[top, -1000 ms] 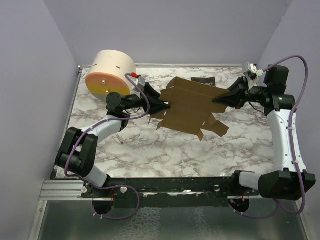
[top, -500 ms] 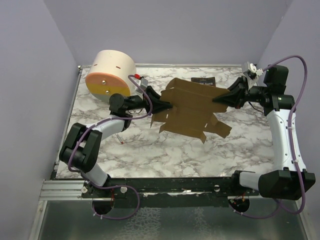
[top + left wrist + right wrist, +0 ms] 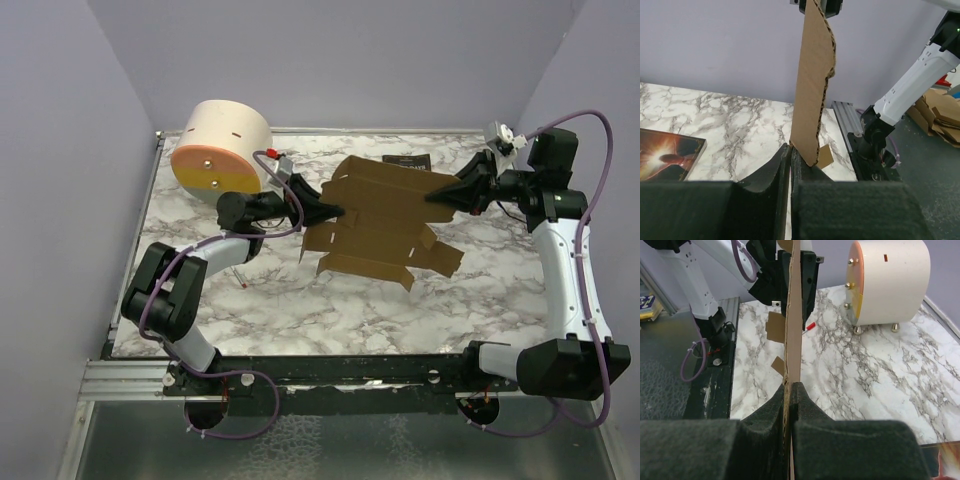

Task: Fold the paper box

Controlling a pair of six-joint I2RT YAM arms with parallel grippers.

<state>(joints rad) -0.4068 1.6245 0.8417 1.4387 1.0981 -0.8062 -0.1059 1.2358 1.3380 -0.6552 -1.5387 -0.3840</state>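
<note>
Since a second ago the left gripper [image 3: 337, 211] has closed tight onto the left edge of the paper box [image 3: 385, 228]. Opposite, the right gripper [image 3: 433, 199] pinches the other edge, so the flat sheet hangs above the table [image 3: 300, 300], its long axis running claw to claw, each arm holding its nearer end

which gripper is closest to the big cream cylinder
The left gripper, shut on the paper box at its edge beside the cylinder; the right gripper pinches the opposite edge, farther from it.
</note>
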